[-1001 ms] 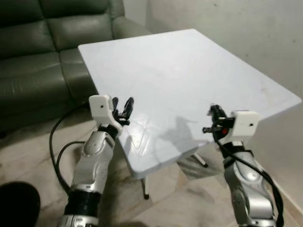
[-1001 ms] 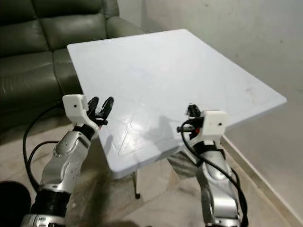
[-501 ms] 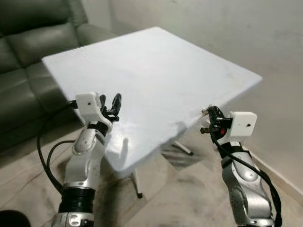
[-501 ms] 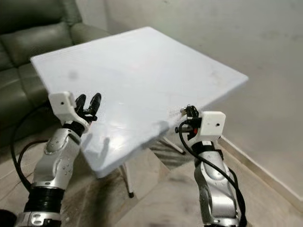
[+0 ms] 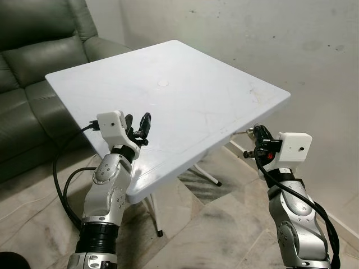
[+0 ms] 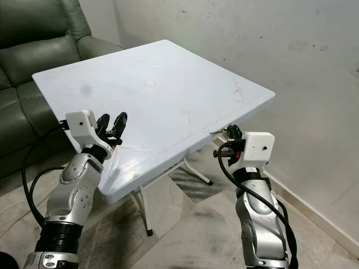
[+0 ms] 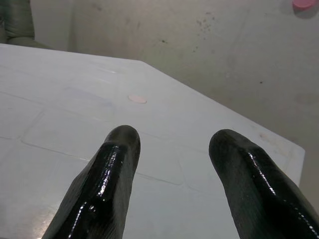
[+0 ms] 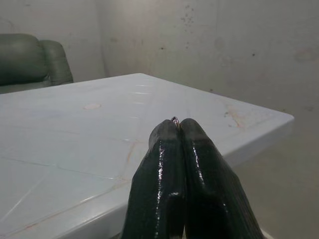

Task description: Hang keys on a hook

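- Right now the right gripper (image 6: 229, 134), beside the near right edge of the square white plastic table (image 6: 168, 89), is clenched on a small metal key ring (image 8: 174, 119) peeking at its tips.
- Left gripper (image 5: 136, 125) over the table's near left edge, fingers (image 7: 117, 164) spread, nothing between.
- Green leather sofa (image 5: 33, 50) behind, to the left.

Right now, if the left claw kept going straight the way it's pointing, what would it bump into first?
Probably nothing soon: the left gripper is open and points low across the white table, toward the bare wall beyond. If angled slightly down, it would graze the tabletop first.
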You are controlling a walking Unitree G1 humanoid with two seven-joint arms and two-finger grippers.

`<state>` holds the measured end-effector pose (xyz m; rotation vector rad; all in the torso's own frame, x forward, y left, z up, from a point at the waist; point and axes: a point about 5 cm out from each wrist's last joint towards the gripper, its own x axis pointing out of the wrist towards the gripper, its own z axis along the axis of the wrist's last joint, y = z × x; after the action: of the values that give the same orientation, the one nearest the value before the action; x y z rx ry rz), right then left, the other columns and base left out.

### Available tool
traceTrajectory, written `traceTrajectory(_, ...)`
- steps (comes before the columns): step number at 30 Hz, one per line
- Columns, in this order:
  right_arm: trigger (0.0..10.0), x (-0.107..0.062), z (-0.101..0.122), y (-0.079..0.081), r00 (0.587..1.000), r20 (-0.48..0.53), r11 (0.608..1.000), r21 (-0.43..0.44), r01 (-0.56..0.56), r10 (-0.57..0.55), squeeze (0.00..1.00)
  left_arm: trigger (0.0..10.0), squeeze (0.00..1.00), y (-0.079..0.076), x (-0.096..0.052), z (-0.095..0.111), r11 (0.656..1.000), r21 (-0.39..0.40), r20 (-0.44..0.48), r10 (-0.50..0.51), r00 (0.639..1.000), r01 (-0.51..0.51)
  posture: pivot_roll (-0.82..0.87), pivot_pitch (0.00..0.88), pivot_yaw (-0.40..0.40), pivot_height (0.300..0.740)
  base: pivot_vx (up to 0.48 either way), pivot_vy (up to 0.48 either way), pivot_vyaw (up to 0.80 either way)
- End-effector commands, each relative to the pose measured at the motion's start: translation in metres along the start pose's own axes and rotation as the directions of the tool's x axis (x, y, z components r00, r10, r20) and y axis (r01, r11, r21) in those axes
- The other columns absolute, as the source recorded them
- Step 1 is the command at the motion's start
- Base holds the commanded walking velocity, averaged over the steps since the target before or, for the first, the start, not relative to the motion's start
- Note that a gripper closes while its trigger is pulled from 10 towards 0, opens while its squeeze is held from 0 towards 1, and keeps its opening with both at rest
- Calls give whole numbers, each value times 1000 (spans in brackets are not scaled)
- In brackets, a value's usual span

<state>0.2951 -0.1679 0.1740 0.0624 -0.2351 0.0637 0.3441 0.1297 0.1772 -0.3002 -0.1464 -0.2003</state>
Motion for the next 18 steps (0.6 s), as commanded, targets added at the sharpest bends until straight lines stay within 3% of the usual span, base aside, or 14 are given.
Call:
traceTrajectory(1, 10000, -1, 8, 0, 999, 36, 1000, 1, -5, 5, 0, 10000, 0, -2, 0, 0, 1000, -3, -5, -4, 1000, 4, 21, 103, -7, 740, 0, -251, 0)
traceTrajectory(18, 10000, -2, 8, 0, 999, 35, 1000, 8, -7, 7, 0, 10000, 0, -4, 0, -1, 1000, -14, -11, -12, 1000, 12, 20, 101, -7, 740, 0, -301, 0)
